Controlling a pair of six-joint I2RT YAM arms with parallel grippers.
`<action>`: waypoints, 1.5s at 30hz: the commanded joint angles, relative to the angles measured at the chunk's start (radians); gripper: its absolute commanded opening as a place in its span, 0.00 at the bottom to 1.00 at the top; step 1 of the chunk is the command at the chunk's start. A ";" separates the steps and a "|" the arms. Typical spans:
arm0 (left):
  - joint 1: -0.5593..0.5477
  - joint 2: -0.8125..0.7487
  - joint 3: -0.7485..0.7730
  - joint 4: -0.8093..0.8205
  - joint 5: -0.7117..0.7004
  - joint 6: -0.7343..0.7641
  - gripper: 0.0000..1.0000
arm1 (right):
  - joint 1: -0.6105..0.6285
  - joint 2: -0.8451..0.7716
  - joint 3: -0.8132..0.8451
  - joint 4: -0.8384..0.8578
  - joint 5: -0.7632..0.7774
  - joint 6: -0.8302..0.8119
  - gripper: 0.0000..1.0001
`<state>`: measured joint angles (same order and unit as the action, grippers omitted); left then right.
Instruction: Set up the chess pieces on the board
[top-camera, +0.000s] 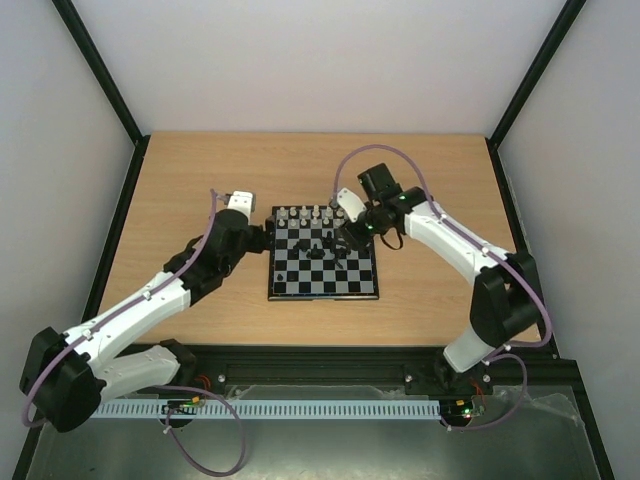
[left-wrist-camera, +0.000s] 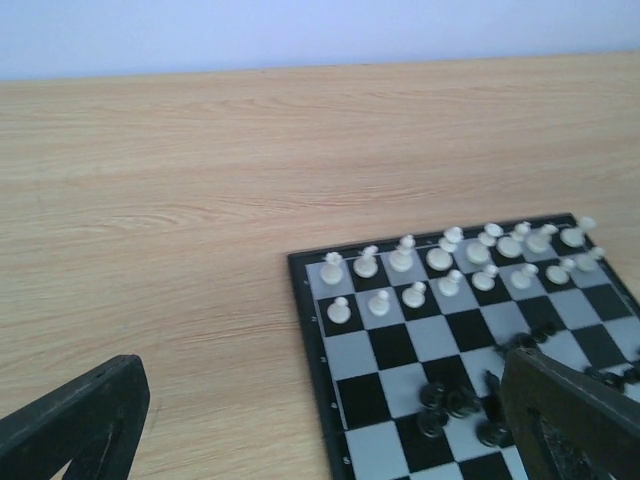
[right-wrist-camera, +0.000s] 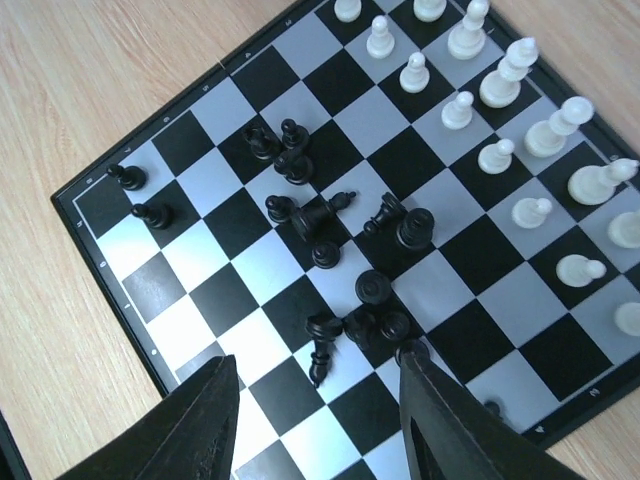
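Note:
The board (top-camera: 272, 262) lies mid-table between my arms. White chess pieces (top-camera: 310, 215) stand in two rows along its far edge, seen also in the left wrist view (left-wrist-camera: 450, 265) and the right wrist view (right-wrist-camera: 520, 130). Black chess pieces (right-wrist-camera: 330, 220) lie jumbled mid-board, several toppled; two black pawns (right-wrist-camera: 140, 195) stand by the board's corner. My right gripper (right-wrist-camera: 318, 360) hovers open over the board (right-wrist-camera: 100, 260), a fallen black piece (right-wrist-camera: 322, 352) lying between its fingers. My left gripper (left-wrist-camera: 325, 370) stands open over the table just left of the board, holding nothing.
Bare wooden tabletop (top-camera: 200, 180) surrounds the board, with a black frame rail (top-camera: 118, 240) along the left side and white walls behind. The black heap (left-wrist-camera: 450, 400) lies close to my left gripper's right finger (left-wrist-camera: 570, 420).

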<state>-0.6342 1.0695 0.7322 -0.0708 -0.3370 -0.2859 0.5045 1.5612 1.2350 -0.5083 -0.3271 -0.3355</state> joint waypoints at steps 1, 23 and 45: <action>0.040 0.026 0.027 0.002 -0.083 -0.084 0.99 | 0.056 0.078 0.071 -0.070 0.071 -0.012 0.43; 0.052 -0.004 0.067 -0.049 -0.009 0.041 0.99 | 0.157 0.431 0.321 -0.207 0.202 0.058 0.25; 0.052 0.014 0.069 -0.053 0.007 0.044 0.99 | 0.172 0.479 0.342 -0.223 0.197 0.050 0.29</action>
<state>-0.5823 1.0794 0.8032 -0.1261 -0.3325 -0.2501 0.6647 2.0075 1.5352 -0.6643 -0.1390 -0.2840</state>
